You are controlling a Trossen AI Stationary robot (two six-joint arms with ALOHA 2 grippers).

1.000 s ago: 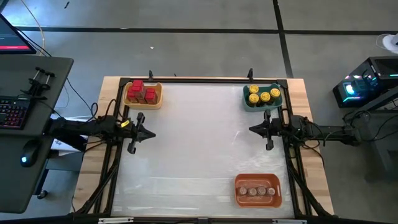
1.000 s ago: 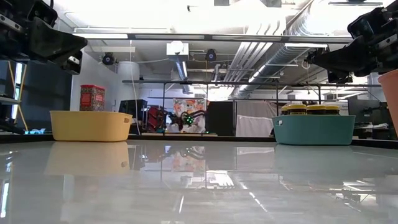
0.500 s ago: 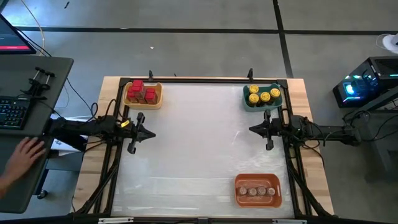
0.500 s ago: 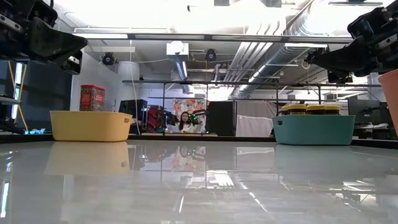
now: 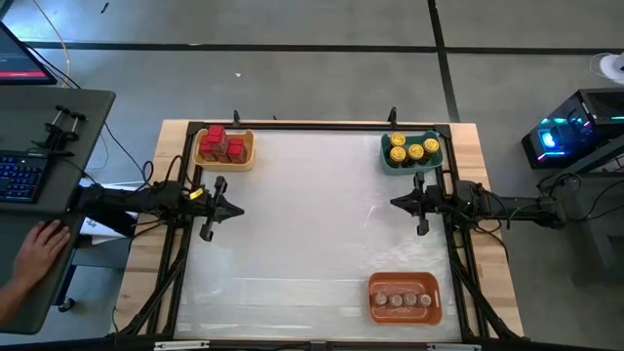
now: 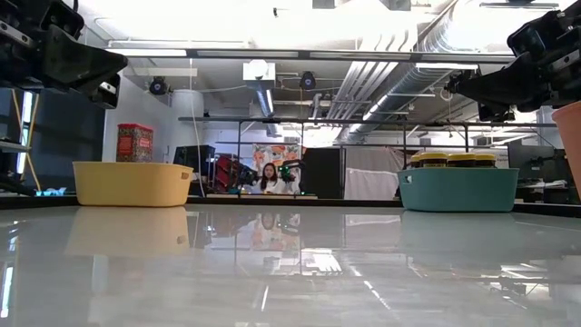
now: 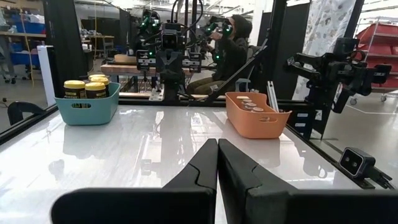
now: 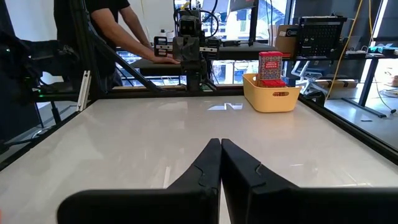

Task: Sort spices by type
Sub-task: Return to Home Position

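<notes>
The red boxy spices (image 5: 223,145) sit in a yellow tray (image 5: 248,156) at the far left corner. Yellow-lidded jars (image 5: 409,150) stand in a teal tray (image 5: 389,162) at the far right. Small grey-brown jars (image 5: 403,299) lie in an orange tray (image 5: 375,310) at the near right. My left gripper (image 5: 234,210) hovers shut at the table's left edge, pointing right, as the left wrist view (image 7: 217,144) shows. My right gripper (image 5: 397,203) hovers shut at the right edge, pointing left, seen also in the right wrist view (image 8: 220,144).
The white tabletop (image 5: 312,224) lies bare between the three trays. A black frame (image 5: 322,125) runs round the table. A person's hand (image 5: 39,244) rests on the desk to the left, by a keyboard (image 5: 21,177). A person (image 6: 269,178) shows far behind the table.
Both arms have kept still. A person's hand has come onto the desk left of the table and shifted slightly. The keyboard's light has gone from red to blue.
</notes>
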